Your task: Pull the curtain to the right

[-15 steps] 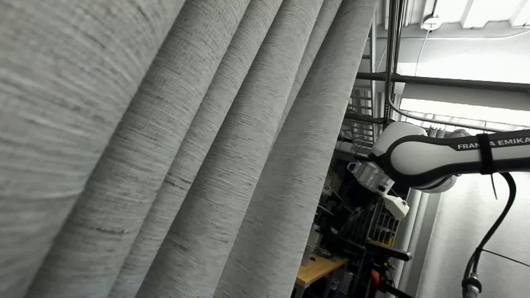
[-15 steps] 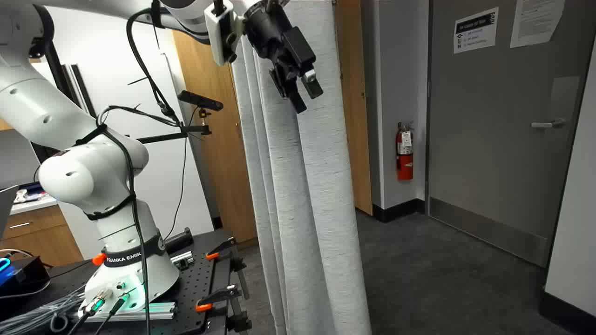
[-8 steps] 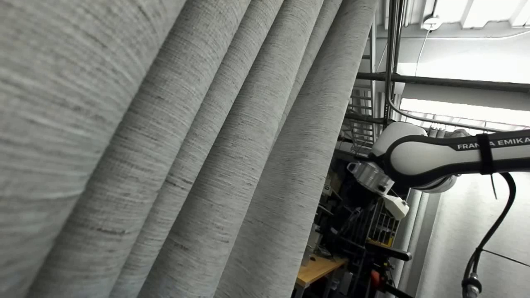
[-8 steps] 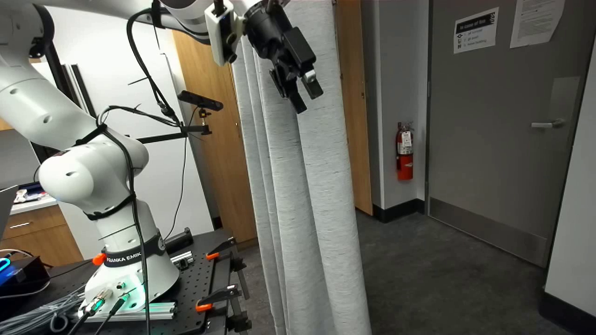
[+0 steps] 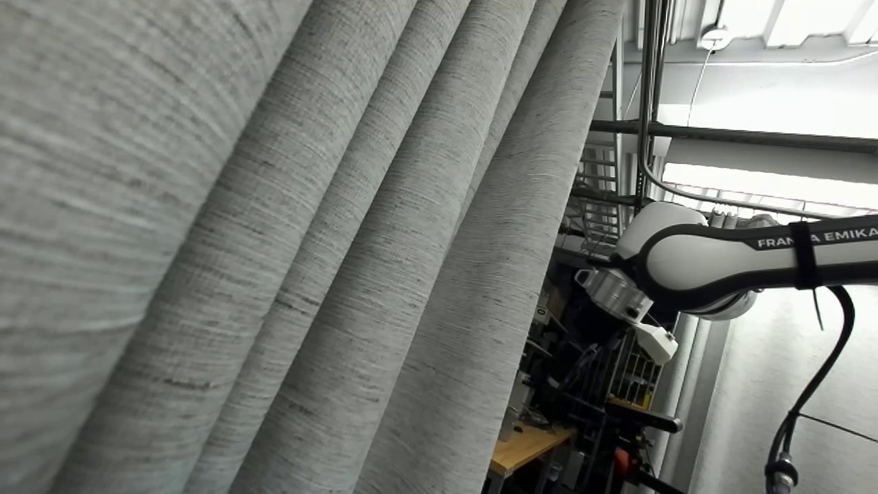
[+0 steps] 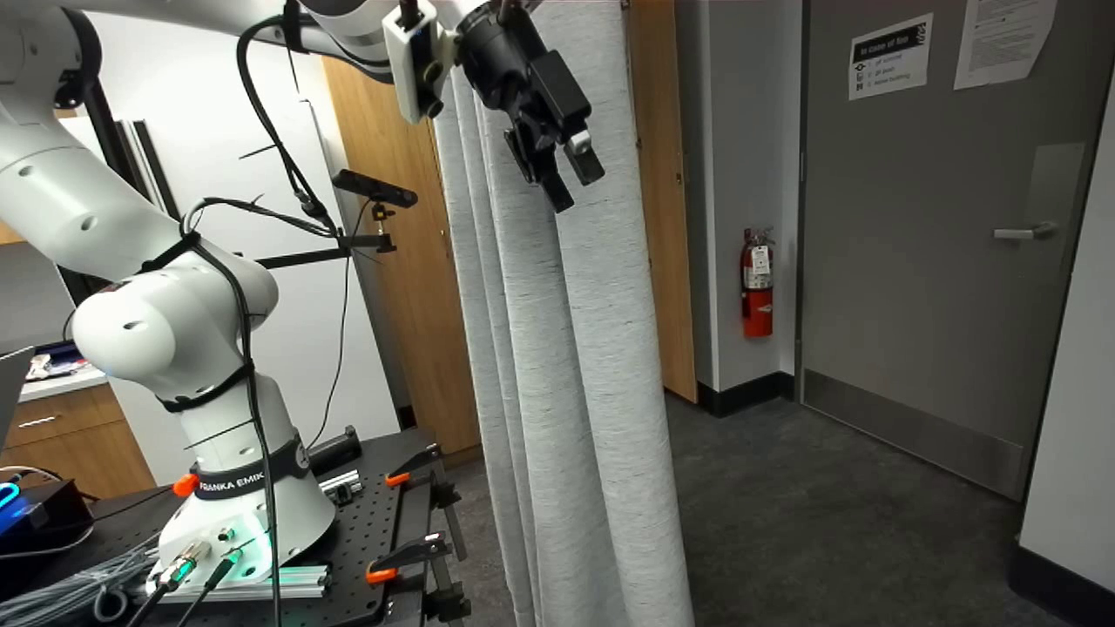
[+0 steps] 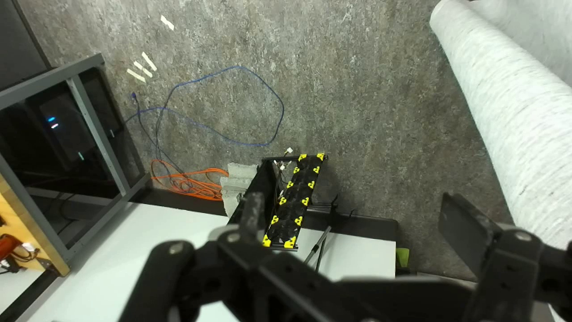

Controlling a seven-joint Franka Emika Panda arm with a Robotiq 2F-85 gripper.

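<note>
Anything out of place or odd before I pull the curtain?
In the wrist view, a thin blue cable lies loosely looped across the mottled grey floor near a tangled orange cord; both look untidy. The long light-grey fabric curtain shows no visible damage.

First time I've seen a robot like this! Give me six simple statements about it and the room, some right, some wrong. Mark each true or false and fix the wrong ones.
1. The curtain hangs in folds in both exterior views. True.
2. The tool is shut on the curtain. False: the tool is open and grips nothing.
3. Two paper sheets are on the grey door. True.
4. The fire extinguisher is green. False: the fire extinguisher is mainly red.
5. In the wrist view, a blue cable lies on the floor. True.
6. The robot arm is bright yellow. False: the robot arm is mostly white.
</note>
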